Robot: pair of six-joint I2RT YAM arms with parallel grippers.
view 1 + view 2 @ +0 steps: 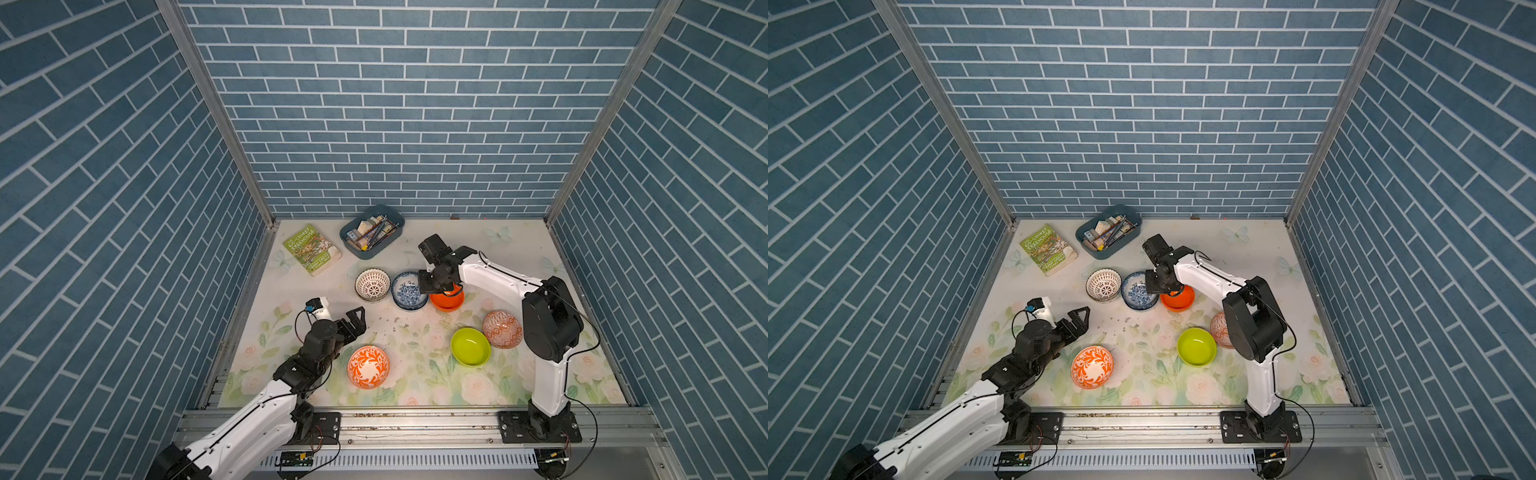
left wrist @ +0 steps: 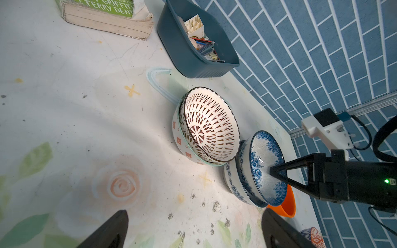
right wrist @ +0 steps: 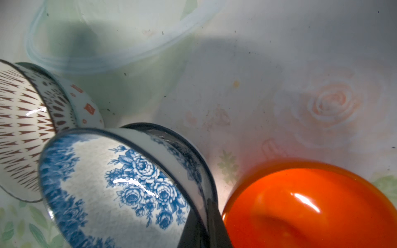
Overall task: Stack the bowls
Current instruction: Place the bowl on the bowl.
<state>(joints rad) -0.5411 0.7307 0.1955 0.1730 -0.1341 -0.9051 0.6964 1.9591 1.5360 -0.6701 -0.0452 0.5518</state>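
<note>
At the front of the bench (image 1: 419,376), my left pincer (image 1: 360,320) hangs with its jaws fully spread and holds nothing. It is just beside the leaf-patterned orange bowl (image 1: 368,367), which stands alone. Across the front, the lime bowl (image 1: 470,346) and the diamond-patterned orange bowl (image 1: 502,329) stand side by side, also unstacked.

Further back, my right pincer (image 2: 274,171) is closed, with its tips down on the rim of the upper blue floral bowl, on the side next to the plain orange bowl (image 1: 451,301). The rim is pinched between the jaws.

Just beside the plain orange bowl are the two blue floral bowls (image 1: 409,291), almost nested. Next to them the lattice bowl (image 1: 372,284) sits inside the grey-green bowl (image 2: 178,137).

Step in hand, as I judge it: finish seating the upper blue floral bowl in the lower one and release it.

1. Check the grip with a small lift. A thin, smooth rim may slip.
2. Raise the bowl until its foot clears the blue rim, because the two are close together.
3. Centre it over the pair, keep it level and lower it slowly.
2. Release only once it is seated.
3. Keep the left pincer clear of the path.

Farthest back, the tray (image 1: 372,232) and the book (image 1: 311,249) need no handling.
</note>
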